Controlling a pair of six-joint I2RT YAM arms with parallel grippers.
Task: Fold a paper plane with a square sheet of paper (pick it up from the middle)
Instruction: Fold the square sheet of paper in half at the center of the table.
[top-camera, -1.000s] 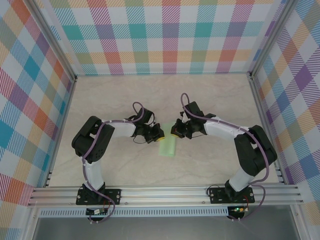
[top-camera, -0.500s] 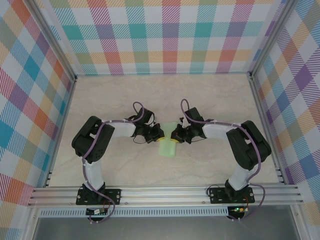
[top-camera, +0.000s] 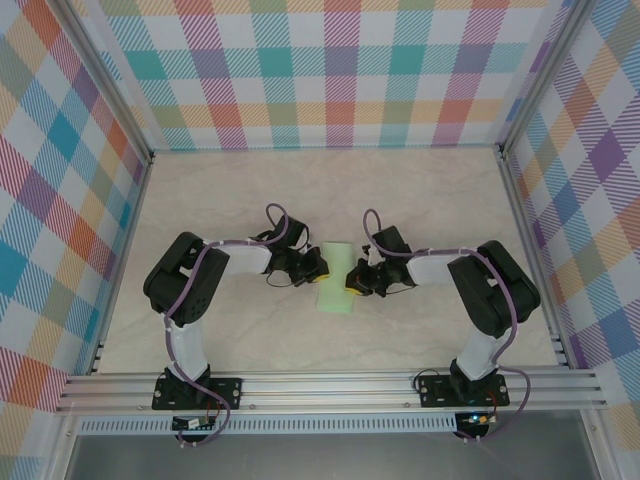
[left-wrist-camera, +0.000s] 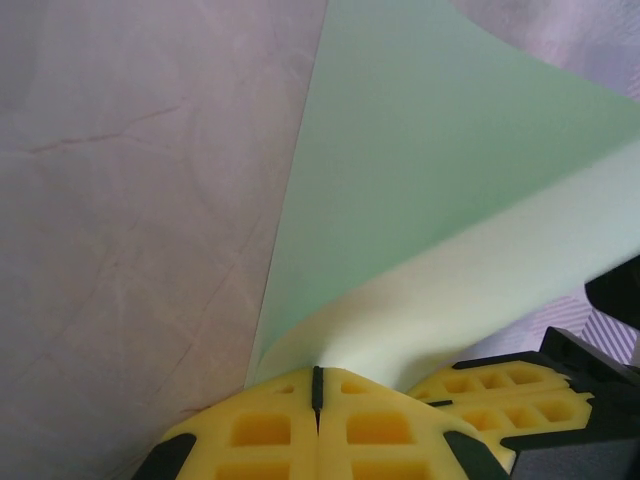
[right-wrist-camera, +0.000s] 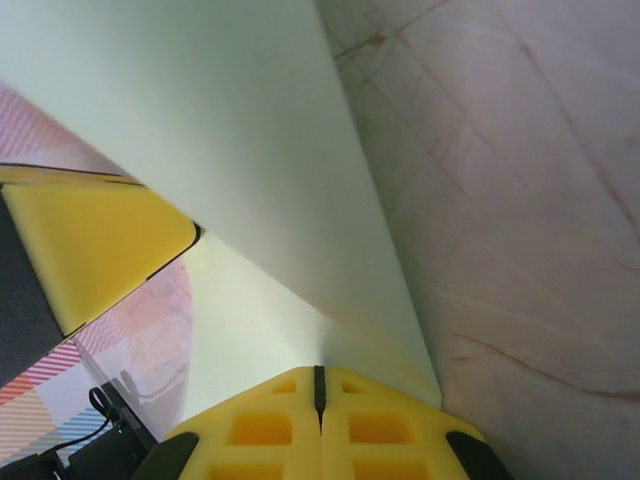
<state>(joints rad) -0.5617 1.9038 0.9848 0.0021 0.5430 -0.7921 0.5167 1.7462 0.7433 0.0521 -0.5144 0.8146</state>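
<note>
The left arm is rising from its base, bending outward at the elbow and reaching inward low over the pale marbled tabletop (top-camera: 200, 320), with the left gripper (top-camera: 316, 270) pointing right. The right arm is mirroring this pose, with the right gripper (top-camera: 353, 282) pointing left. The two grippers are facing each other near the table centre, with the thin pale green square sheet of paper (top-camera: 336, 262) between them.

In the left wrist view, the left gripper (left-wrist-camera: 317, 385) is pressing its yellow fingers (left-wrist-camera: 260, 432) together on the sheet's edge (left-wrist-camera: 420, 200), and the sheet is curving upward from the tabletop. In the right wrist view, the right gripper (right-wrist-camera: 320, 385) is likewise pinching the opposite edge (right-wrist-camera: 230, 170) between closed fingers.
</note>
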